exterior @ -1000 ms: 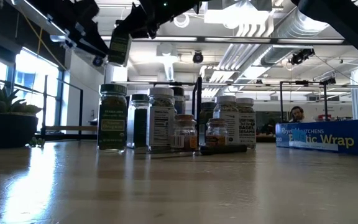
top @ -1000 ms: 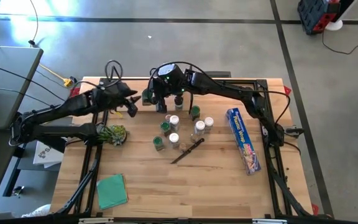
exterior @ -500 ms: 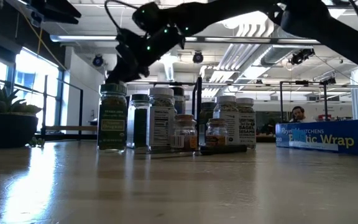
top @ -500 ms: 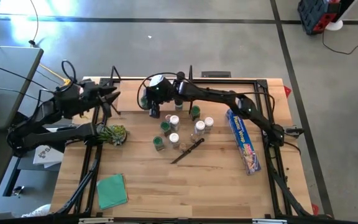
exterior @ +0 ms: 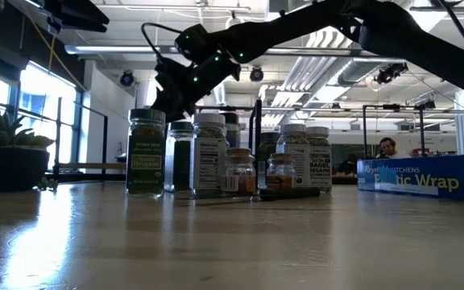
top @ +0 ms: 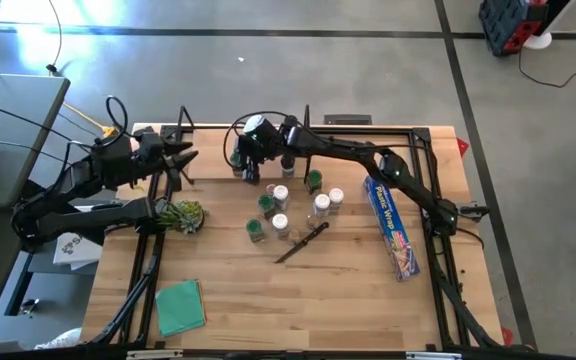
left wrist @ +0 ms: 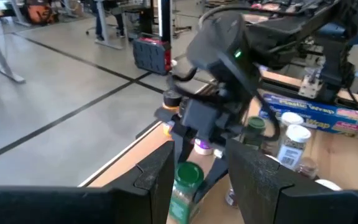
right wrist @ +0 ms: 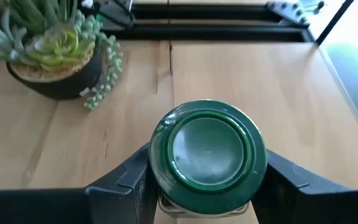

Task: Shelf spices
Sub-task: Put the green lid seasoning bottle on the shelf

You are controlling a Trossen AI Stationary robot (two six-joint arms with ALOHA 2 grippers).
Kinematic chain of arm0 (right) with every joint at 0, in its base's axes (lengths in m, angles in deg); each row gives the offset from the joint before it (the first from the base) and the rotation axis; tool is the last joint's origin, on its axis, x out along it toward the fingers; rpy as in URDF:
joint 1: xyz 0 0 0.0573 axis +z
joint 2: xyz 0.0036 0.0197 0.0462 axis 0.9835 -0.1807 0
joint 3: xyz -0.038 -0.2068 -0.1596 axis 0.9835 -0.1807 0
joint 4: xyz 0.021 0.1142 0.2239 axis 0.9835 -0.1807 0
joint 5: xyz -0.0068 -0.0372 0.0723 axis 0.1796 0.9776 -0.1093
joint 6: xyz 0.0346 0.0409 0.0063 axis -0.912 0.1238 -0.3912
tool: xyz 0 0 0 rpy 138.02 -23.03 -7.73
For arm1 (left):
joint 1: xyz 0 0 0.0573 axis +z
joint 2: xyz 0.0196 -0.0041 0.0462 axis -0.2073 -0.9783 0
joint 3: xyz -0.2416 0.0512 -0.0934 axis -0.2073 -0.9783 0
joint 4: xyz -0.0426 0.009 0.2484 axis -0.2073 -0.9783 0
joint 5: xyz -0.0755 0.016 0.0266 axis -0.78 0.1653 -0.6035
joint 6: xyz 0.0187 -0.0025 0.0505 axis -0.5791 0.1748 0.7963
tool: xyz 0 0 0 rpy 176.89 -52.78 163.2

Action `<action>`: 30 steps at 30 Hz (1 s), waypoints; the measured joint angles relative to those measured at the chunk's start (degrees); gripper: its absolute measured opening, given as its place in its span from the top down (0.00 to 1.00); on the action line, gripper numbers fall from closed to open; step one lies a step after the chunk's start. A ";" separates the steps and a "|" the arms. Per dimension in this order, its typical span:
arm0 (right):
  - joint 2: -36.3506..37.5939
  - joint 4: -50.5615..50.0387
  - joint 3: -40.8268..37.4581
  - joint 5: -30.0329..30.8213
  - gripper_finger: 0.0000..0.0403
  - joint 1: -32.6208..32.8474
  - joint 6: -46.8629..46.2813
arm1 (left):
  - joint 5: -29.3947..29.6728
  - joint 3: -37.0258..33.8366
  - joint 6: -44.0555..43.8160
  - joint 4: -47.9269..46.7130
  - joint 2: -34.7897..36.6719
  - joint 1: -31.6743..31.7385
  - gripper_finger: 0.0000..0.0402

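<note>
While the right gripper (right wrist: 207,186) clamps a green-capped jar (right wrist: 207,152) at upper centre, the left gripper (top: 180,160) waits upper left, its 2 fingers apart.

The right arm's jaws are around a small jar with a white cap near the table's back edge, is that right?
Not quite: the cap is green, not white. The right wrist view shows the right gripper with its jaws either side of a small green-capped jar; the rest stands.

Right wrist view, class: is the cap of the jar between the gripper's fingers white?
No. The jar between the right gripper fingers has a green cap, seen from directly above.
</note>
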 joint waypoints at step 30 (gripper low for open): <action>0.12 -1.10 0.02 3.29 0.31 -0.34 3.92 | -0.21 -0.04 0.06 -0.33 0.00 0.00 0.65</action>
